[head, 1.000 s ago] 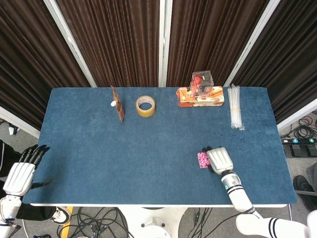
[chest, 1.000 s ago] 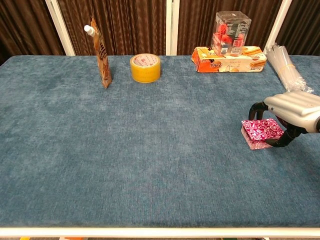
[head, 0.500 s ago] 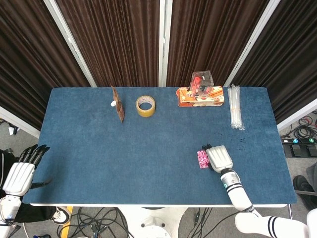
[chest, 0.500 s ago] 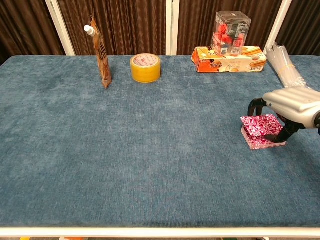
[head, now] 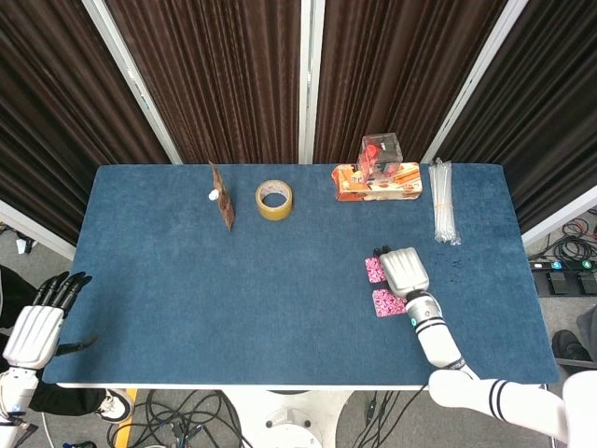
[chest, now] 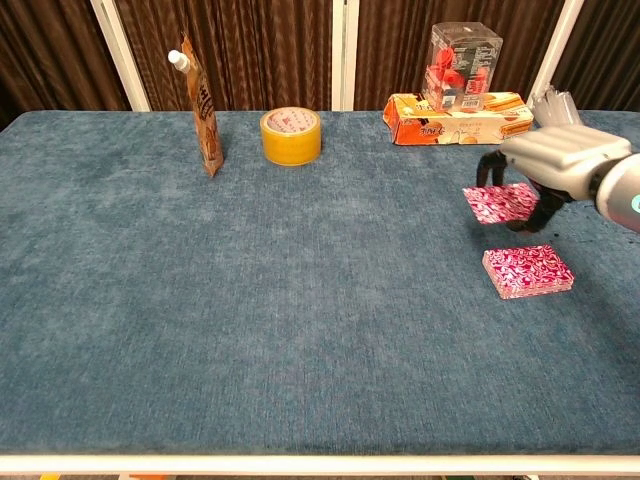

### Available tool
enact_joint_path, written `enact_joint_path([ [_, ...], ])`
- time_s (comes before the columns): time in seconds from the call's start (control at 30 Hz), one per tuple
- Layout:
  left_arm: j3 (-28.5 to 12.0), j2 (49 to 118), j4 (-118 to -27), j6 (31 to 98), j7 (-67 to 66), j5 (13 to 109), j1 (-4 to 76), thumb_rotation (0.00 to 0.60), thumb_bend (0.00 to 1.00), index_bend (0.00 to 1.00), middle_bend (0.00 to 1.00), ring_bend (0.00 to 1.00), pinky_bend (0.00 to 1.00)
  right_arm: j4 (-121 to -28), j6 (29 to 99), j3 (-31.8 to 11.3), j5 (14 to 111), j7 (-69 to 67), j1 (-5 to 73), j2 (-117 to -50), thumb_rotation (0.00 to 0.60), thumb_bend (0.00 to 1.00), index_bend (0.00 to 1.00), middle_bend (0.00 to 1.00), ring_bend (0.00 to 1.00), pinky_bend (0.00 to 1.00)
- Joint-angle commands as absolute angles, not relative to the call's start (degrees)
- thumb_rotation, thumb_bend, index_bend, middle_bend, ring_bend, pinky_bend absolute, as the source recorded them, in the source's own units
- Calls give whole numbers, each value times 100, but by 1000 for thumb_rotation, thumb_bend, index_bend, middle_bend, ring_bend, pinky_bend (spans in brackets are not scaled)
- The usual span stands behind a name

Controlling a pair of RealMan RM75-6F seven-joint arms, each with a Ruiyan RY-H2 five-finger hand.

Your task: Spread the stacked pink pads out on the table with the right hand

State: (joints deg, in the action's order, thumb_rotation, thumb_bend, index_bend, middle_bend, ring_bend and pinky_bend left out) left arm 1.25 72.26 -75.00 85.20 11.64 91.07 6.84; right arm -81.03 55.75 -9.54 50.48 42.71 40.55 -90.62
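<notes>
R hand (chest: 545, 165) held one pink pad (chest: 499, 203) pinched betw its dark fingertips (chest: 487, 171), lifted clear off the table (chest: 250, 300); pad hung roughly flat, slightly tilted, under the white palm. In the head view the same R hand (head: 404, 271) sat over the right-centre of the blue cloth w/ the held pad (head: 375, 270) poking out on its left side.

Rest of the pink stack (chest: 527, 271) lay flat on the cloth, nearer the front edge than the lifted pad and apart from it, not touching the hand. Head view showed the stack (head: 387, 302) just below the hand, beside the wrist.

L hand (head: 39, 323) hung off the table's left front corner, holding nothing, dark fingers straight and slightly spread; seen in head view only.

Along the back edge, well away from the pads: brown pouch (chest: 203, 107) standing upright w/ a white cap, roll of yellow tape (chest: 291, 136) beside it, orange snack box (chest: 458, 118) lying flat w/ a clear container of red items (chest: 464, 64) on top, and a bundle of clear straws (head: 443, 201) near the back right corner
</notes>
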Motion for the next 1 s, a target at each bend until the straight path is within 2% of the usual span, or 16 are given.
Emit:
enact_joint_path([
  [0.03,125,7219,-7496,8522,1167,9106,681,600,0,113,89,0,97,-7897,5420,-1069,4855,4408,4273,-9248,600,248,390,341,752,800],
  [0.37,117,7215,-7436,8527,1265,9070,659,600,0,112,89,0,97,-7296,5119,-1097,4383,4642,4763,-9841,600,248,390,341,752,800],
  [0.7,117,7229,-7306,8493,1424,9008,627,600,0,112,89,0,97,-6888,4998,-1018,4243,4601,4938,-10092,600,247,391,320,752,800],
  [0.87,117,7244,-7274,8493,1443,9015,627,600,0,112,90,0,98,-6921,5011,-998,4148,4620,4971,-10069,600,248,235,244,752,800],
  [1.0,114,7248,-7266,8495,1447,9016,624,600,0,112,89,0,97,-6960,5002,-984,4098,4600,4996,-10030,600,245,196,217,752,800],
])
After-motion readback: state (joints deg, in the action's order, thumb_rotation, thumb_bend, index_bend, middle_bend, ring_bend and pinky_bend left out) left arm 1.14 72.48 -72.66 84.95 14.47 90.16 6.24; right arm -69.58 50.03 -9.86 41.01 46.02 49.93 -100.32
